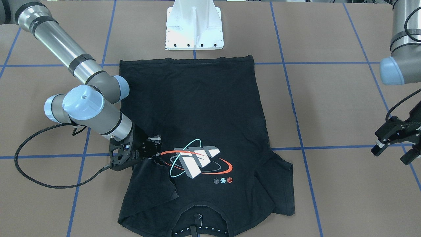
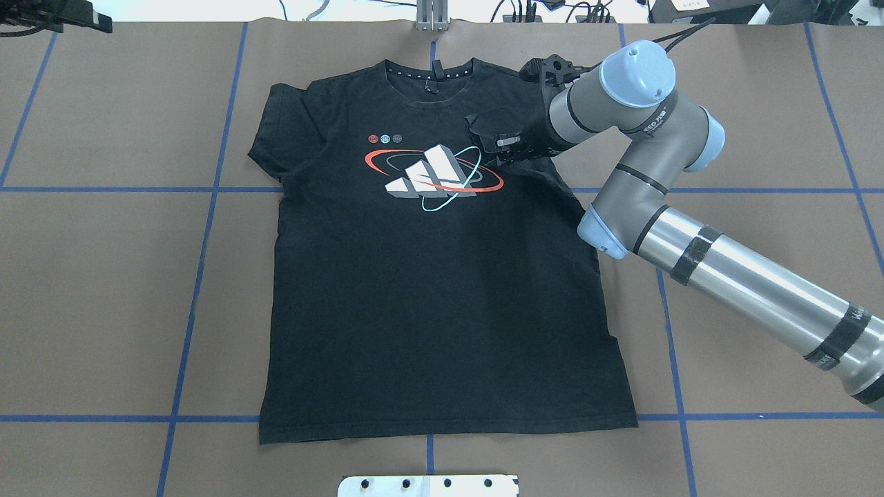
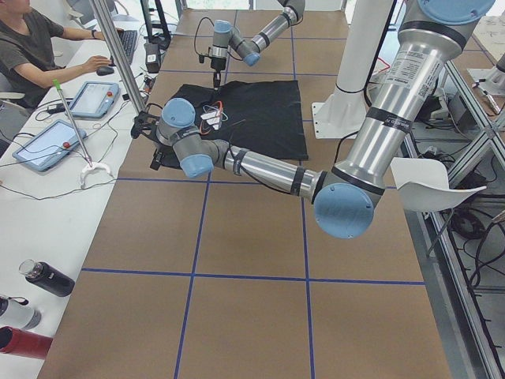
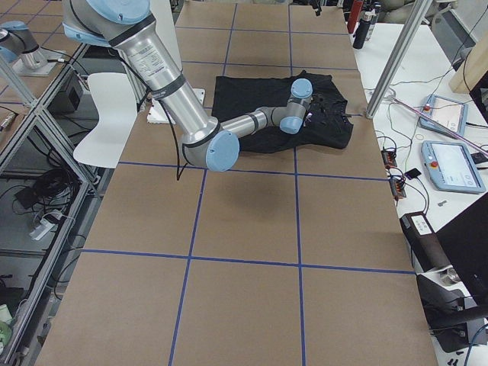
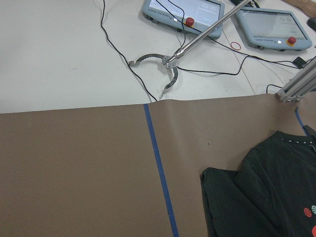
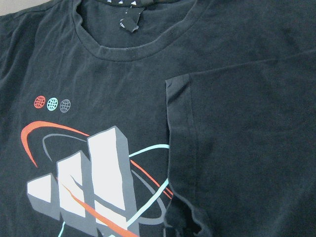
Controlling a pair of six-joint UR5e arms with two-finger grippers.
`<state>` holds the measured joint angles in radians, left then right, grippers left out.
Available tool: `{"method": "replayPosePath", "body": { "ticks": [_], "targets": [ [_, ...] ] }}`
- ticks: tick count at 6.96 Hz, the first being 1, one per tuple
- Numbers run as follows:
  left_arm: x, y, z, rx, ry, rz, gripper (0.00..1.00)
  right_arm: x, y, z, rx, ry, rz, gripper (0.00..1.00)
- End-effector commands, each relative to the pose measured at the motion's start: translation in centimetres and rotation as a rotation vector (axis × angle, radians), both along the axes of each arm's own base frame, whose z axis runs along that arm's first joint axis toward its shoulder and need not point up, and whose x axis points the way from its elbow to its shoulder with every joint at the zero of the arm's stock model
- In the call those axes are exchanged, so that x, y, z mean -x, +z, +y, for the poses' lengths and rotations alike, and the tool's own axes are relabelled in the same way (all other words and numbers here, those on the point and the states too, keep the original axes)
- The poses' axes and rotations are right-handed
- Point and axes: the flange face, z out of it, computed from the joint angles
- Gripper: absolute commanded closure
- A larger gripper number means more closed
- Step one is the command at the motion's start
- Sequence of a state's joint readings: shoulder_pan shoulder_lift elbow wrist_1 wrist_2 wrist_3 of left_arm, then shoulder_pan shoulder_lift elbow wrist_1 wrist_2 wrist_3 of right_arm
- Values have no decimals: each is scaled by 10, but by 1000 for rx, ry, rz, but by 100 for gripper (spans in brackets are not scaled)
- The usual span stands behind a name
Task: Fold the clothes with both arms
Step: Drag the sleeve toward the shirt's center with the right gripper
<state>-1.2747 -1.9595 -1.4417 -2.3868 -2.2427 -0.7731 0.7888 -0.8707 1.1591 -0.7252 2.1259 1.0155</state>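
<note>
A black T-shirt (image 2: 428,297) lies flat on the brown table, logo (image 2: 431,176) up and collar away from the robot. My right gripper (image 2: 503,150) is low over the chest, just beside the logo, shut on the shirt's right-hand sleeve (image 1: 154,184), which is pulled inward over the shirt body. In the right wrist view that sleeve (image 6: 237,148) overlaps the logo's edge (image 6: 94,182), and the fingers are out of frame. Well off the cloth, my left gripper (image 1: 393,154) hangs above bare table with its fingers apart and nothing between them. The other sleeve (image 2: 276,131) lies flat.
The white base plate (image 1: 194,29) sits at the shirt's hem side. Blue tape lines (image 2: 207,241) cross the table. A side table past the collar holds tablets (image 5: 182,12) and a grabber tool (image 5: 163,64), and a person (image 3: 31,47) sits there.
</note>
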Motion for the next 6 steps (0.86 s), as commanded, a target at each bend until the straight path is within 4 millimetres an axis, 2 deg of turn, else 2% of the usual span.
{"method": "replayPosePath", "body": {
  "ticks": [1,3,4,5,6],
  "targets": [
    [0,1,0,3,-1,0,0,-3,-1,4,-8,-6,-7,0],
    [-2,3,-1,7,2,0,0,-27,-18,-7,-10,2,-32,0],
    [-9,4,-4,9,10,0,0,-50,-25,-20,12,-6,-56,0],
    [-21,8,-14,-10,17,14,0,-76,-42,-31,56,-10,-51,0],
    [-41,7,-36,22,-16,76,0,-93,-67,-30,98,8,-20,0]
  ]
}}
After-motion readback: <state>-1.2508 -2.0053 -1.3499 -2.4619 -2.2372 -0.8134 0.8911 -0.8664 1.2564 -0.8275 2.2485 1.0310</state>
